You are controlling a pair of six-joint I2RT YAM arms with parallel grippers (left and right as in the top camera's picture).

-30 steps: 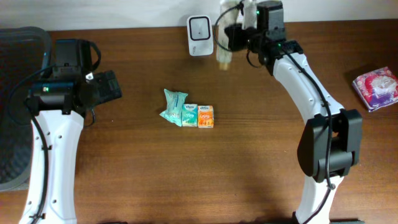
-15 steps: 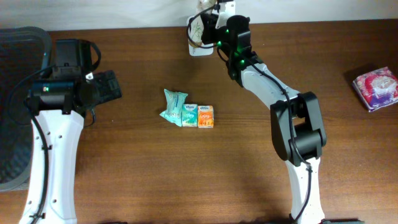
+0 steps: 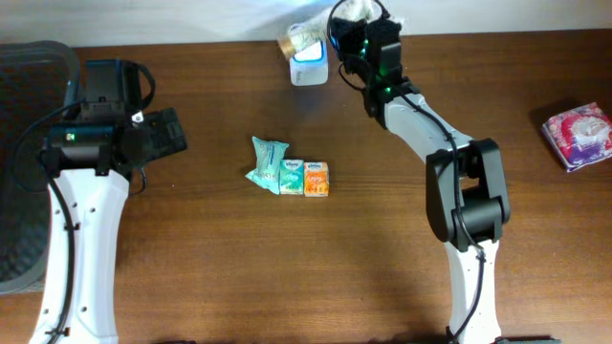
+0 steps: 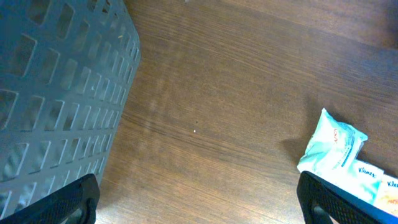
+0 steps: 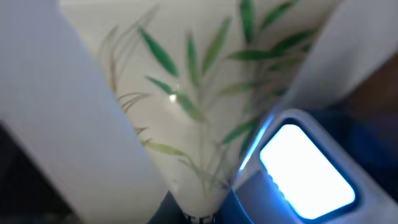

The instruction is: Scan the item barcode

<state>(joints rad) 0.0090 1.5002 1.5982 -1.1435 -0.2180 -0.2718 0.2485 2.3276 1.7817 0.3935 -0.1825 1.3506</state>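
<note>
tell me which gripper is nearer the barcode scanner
Right. The right gripper is directly at the barcode scanner, jaws shut on a leaf-print packet held over it. The left gripper sits far off to the left, beside the grey basket, jaws open.

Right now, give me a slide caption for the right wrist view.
Leaf-printed packet held close to the glowing scanner.
</note>
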